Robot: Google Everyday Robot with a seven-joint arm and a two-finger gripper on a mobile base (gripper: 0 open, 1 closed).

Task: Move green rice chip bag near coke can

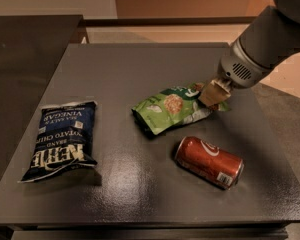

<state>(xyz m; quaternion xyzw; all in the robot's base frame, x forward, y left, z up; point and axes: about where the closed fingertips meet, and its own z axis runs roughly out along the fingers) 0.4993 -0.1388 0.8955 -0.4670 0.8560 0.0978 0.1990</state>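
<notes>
Nearest the front edge of the dark grey worktop (pixel 120 74), the coke can (pixel 209 161) lies on its side, right of centre, angled with one silver end toward the front right. At the left, well apart from the can, a dark blue chip bag (pixel 60 140) lies flat with its white lettering upside down. Farther back, just behind the can but not touching it, the green rice chip bag (pixel 170 109) lies crumpled, picture side up. At the bag's right end sits the gripper (pixel 214 94), its tan fingers opening over the bag's edge. Behind it, the grey arm (pixel 270 39) rises toward the upper right.
</notes>
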